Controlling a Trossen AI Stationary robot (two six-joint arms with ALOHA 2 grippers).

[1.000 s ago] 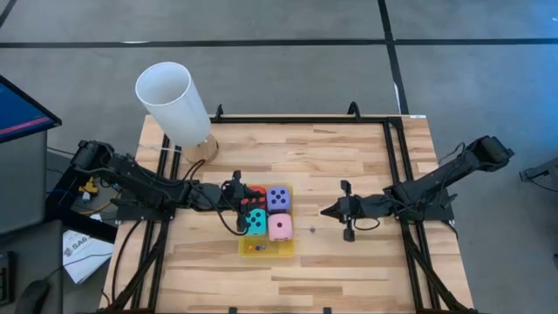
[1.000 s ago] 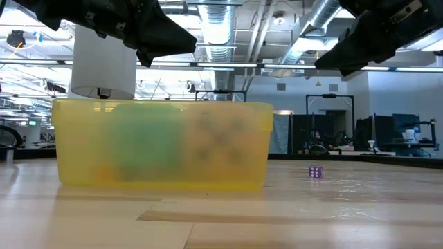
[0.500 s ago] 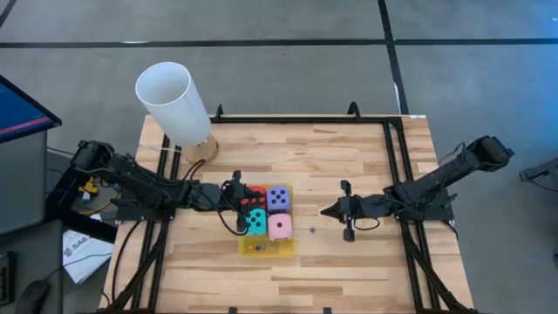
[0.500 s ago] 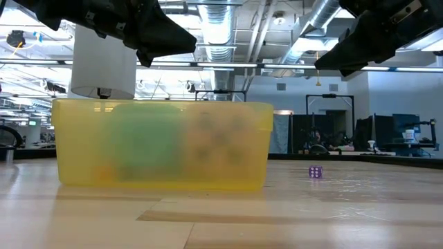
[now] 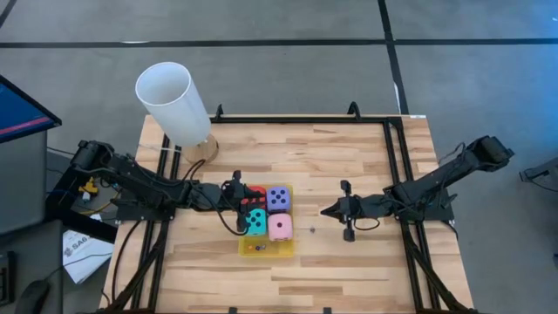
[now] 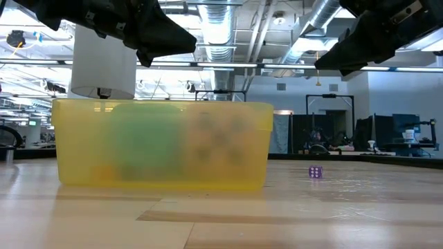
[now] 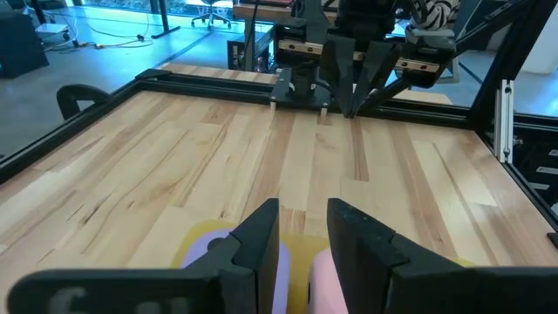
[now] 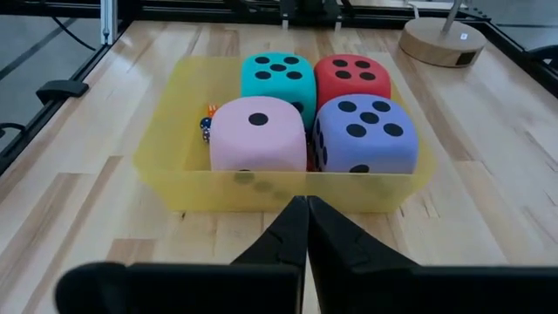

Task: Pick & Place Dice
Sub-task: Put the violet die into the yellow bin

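Four big dice sit two by two in the yellow tray (image 5: 287, 248), resting on its floor: red (image 5: 255, 195), purple (image 5: 279, 198), cyan (image 5: 255, 223) and pink (image 5: 280, 228). Tiny coloured pieces (image 8: 207, 127) lie in the tray beside the pink die. One tiny purple die (image 6: 315, 172) lies on the table to the tray's right. My left gripper (image 5: 248, 208) hovers over the tray's left side above the red and cyan dice, fingers (image 7: 261, 234) slightly apart with nothing between them. My right gripper (image 5: 325, 212) is shut and hangs above the table right of the tray, pointing at it.
A tall white cylinder (image 5: 172, 101) leans on a round wooden base (image 5: 203, 149) at the table's far left corner. A black frame (image 5: 397, 148) runs along the table's edges. Bare wood lies between the tray and my right gripper and along the near edge.
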